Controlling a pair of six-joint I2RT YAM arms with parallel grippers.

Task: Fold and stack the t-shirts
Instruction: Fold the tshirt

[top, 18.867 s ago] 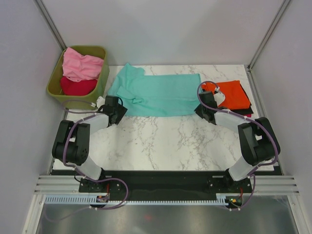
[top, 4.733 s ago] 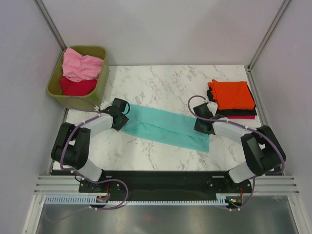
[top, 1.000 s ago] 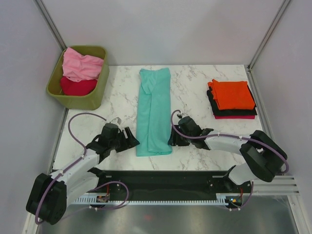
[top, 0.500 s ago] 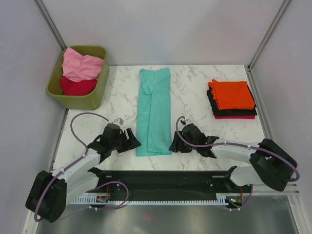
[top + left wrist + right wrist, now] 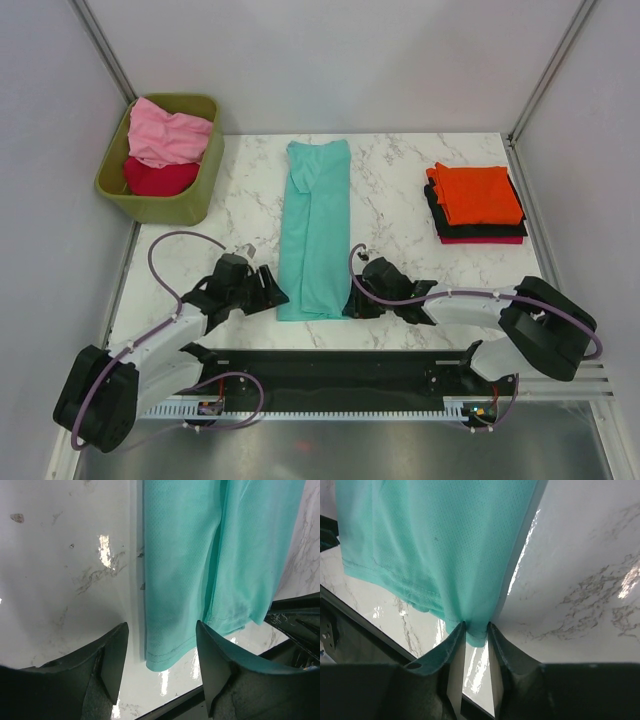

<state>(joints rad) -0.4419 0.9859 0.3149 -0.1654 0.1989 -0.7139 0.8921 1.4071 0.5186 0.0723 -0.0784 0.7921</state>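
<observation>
Teal shirt (image 5: 315, 230): a long folded strip on the marble table (image 5: 400, 180), its hem nearest the arms.
Right gripper (image 5: 476, 630): narrow, pinching the hem's right corner.
Left gripper (image 5: 160, 647): wide, straddling the left corner, not yet closed.
Purpose: probably to lift both corners and fold the strip in half.

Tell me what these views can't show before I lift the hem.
- Top view: the left gripper and right gripper are small and dark at the near hem of the long folded teal t-shirt; their hold is unreadable.
- Wrist views: the shirt's far end is cut off by the top edge.
- Top view, olive-green plastic bin: the crumpled pink t-shirt covers whatever lies beneath it.
</observation>
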